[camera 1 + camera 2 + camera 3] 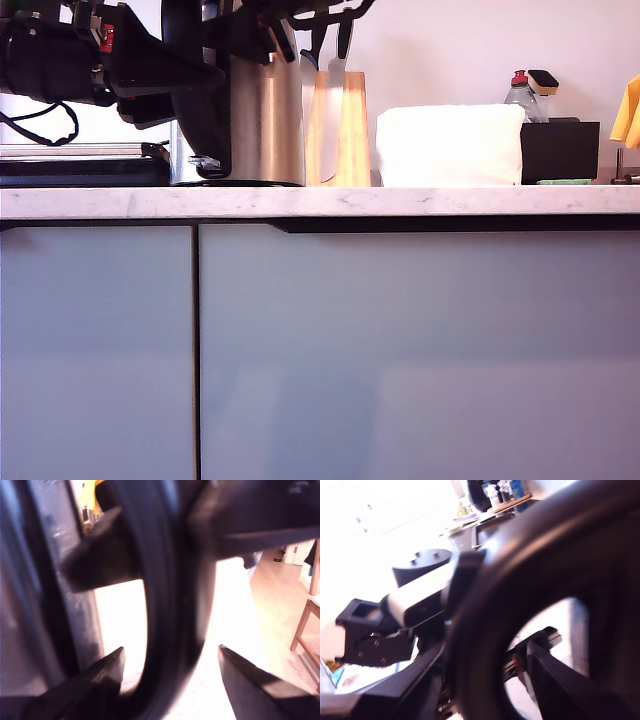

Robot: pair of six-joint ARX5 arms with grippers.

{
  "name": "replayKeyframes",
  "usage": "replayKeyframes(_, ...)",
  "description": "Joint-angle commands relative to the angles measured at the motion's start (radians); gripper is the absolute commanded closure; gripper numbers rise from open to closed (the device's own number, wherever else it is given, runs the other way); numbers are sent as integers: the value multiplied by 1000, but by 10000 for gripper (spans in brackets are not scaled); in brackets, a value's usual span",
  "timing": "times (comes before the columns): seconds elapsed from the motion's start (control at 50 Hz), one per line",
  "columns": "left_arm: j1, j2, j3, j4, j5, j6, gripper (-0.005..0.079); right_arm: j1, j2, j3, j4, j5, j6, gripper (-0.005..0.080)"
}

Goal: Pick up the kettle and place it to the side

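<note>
Exterior view, from low in front: grey cabinet doors [400, 350] fill the lower frame, topped by a pale marble counter [450, 202]. At the exterior view's left the kettle [265, 120] stands on the counter, its brushed steel body upright and its glossy black handle [205, 100] curving down the side toward the exterior view's left. Black robot arms reach in from the exterior view's upper left and crowd the handle; which arm is which cannot be told there. Just beside the kettle, to the exterior view's right, stands a wooden knife block [338, 130]. Further right lies a white folded cloth [450, 145], then a black box [560, 150] with a bottle [520, 95] behind it, and a yellow cloth [628, 115] at the far right edge.

First wrist view: my first gripper [170, 672] has its jaws spread on either side of the handle [160, 605], neither visibly touching it.

Second wrist view: my second gripper [485, 672] likewise straddles the handle [520, 580], jaws apart; contact cannot be told through the blur.
</note>
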Motion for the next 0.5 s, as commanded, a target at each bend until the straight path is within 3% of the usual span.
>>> replayKeyframes(0.0,-1,11,16,4,3,-5,235,9,8,10,2,-4,-7,296)
replayKeyframes(0.14,-1,11,17,0,3,-5,280,13,21,10,13,4,-34,302)
replayKeyframes(0.28,-1,11,17,-14,-3,-4,394,14,38,11,51,14,-24,355)
replayKeyframes(0.36,-1,11,17,-16,-3,-4,498,14,40,11,76,41,-24,418)
replayKeyframes(0.48,5,11,17,-15,-3,10,712,14,40,11,71,43,-24,597)
